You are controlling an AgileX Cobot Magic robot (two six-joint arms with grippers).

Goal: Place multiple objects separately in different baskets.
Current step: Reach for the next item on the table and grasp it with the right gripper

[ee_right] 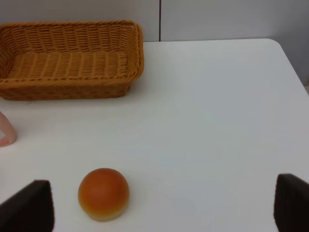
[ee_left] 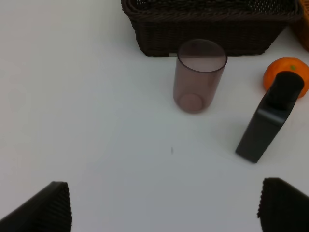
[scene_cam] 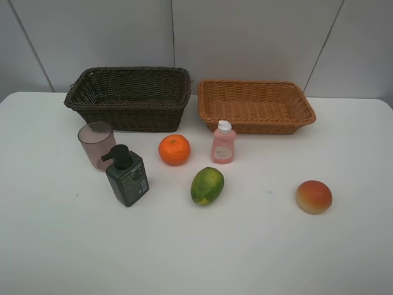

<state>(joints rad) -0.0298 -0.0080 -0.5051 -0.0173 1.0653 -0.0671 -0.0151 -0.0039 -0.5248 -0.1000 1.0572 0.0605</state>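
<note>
On the white table [scene_cam: 55, 246] stand a dark brown basket [scene_cam: 132, 117] and a light orange-brown basket [scene_cam: 258, 126], both empty. In front of them are a mauve cup [scene_cam: 96, 144], a dark green pump bottle [scene_cam: 127, 177], an orange [scene_cam: 174, 149], a pink bottle [scene_cam: 223, 143], a green mango-like fruit [scene_cam: 207, 185] and a peach [scene_cam: 314, 196]. My left gripper [ee_left: 166, 208] is open and empty, short of the cup [ee_left: 199, 75] and pump bottle [ee_left: 270, 121]. My right gripper [ee_right: 161, 205] is open and empty, near the peach [ee_right: 103, 193]. Neither gripper shows in the exterior view.
A grey panelled wall [scene_cam: 245, 37] rises behind the baskets. The table's right edge [ee_right: 292, 63] shows in the right wrist view. The pink bottle's edge [ee_right: 6, 133] and the light basket [ee_right: 72, 87] also show there.
</note>
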